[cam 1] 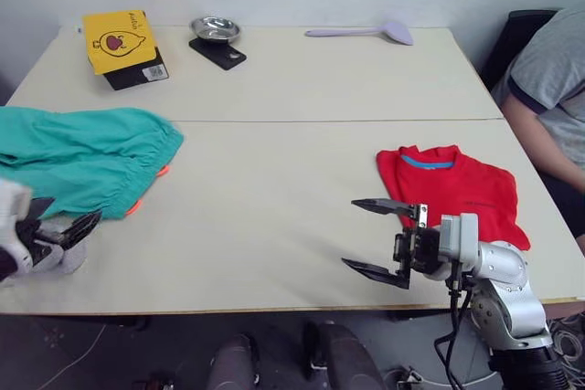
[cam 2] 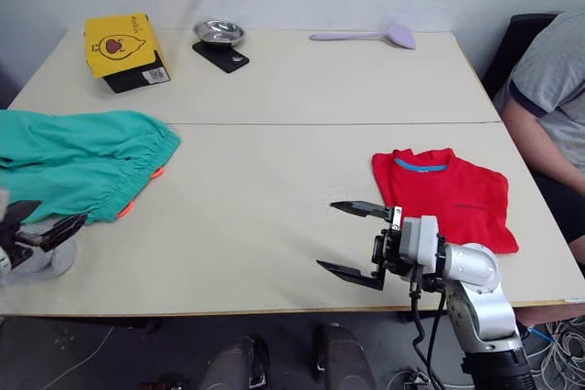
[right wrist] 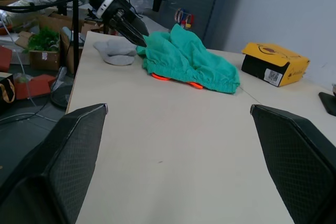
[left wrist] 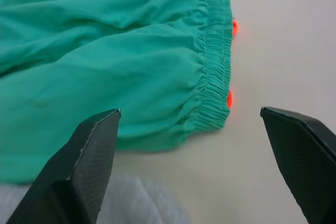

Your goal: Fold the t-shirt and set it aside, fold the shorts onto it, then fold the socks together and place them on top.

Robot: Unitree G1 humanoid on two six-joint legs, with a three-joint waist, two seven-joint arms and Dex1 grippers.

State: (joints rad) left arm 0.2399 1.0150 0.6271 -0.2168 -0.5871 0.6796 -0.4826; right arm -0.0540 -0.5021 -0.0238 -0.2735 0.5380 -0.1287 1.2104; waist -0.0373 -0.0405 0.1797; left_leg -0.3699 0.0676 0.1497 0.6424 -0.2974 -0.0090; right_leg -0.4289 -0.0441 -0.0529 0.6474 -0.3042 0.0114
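Since the shorts (cam 1: 87,157) are limp and light, pinch their gathered waistband. Left tool (cam 1: 57,230), just beside them, gapes empty; right tool (cam 1: 379,239), released, beside the t-shirt (cam 1: 457,191).

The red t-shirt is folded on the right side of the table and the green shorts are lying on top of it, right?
Not quite. The red t-shirt is folded on the right side of the table, but the green shorts are not on top of it. They lie far off at the table's left side, as the left eye view shows.
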